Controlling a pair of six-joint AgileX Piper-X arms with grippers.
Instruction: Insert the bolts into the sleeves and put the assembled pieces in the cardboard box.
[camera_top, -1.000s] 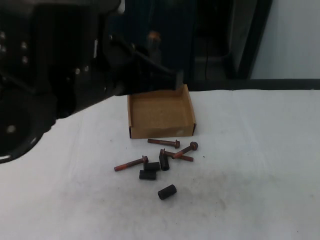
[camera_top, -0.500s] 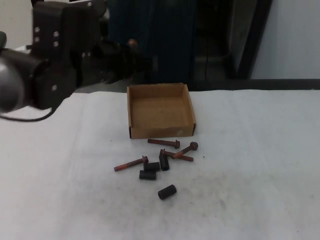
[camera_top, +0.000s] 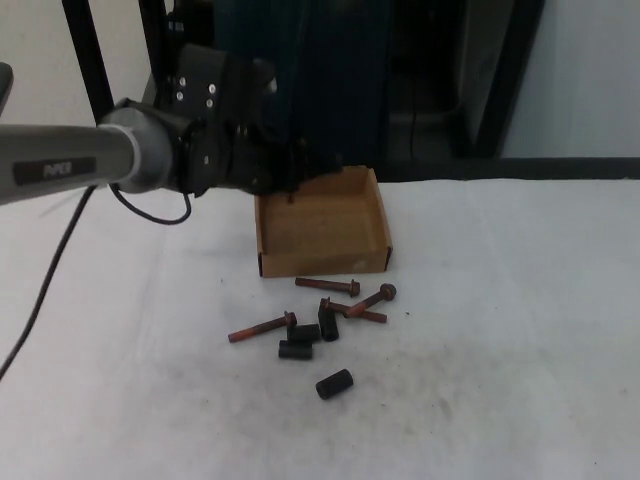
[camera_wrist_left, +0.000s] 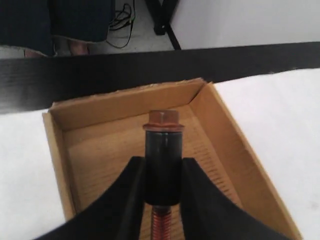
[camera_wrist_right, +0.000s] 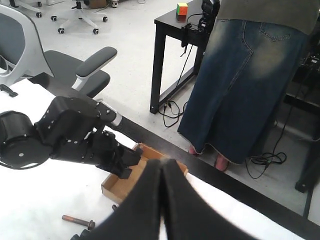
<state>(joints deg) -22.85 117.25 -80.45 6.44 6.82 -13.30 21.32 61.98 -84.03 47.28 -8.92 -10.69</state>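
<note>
Bench (camera_top: 520, 330): white cover, takes up the lower two thirds of the high view.

Left arm (camera_top: 130, 160): comes in from the upper left of the high view, its wrist ending at the far-left corner of the box. It also shows in the right wrist view (camera_wrist_right: 60, 132).

Cardboard box (camera_top: 325, 263): open-topped, upper centre of the high view, near the bench's far edge.

Left gripper (camera_wrist_left: 162, 167): jaws pinch a dark sleeve (camera_wrist_left: 162, 150) from both sides. A bolt (camera_wrist_left: 163, 119) runs through the sleeve, with its hex head flush on one end and its threaded shank sticking out the other. In the left wrist view the piece is seen against the box's floor.

Right gripper (camera_wrist_right: 161, 167): jaws pressed together, nothing between them, well apart from the box.

Loose bolts (camera_top: 327, 286): four, just below the box in the centre of the high view, two of them crossed.

Loose sleeves (camera_top: 305, 332): four, among and below the bolts. One (camera_top: 335, 384) lies apart, lowest in the frame.
</note>
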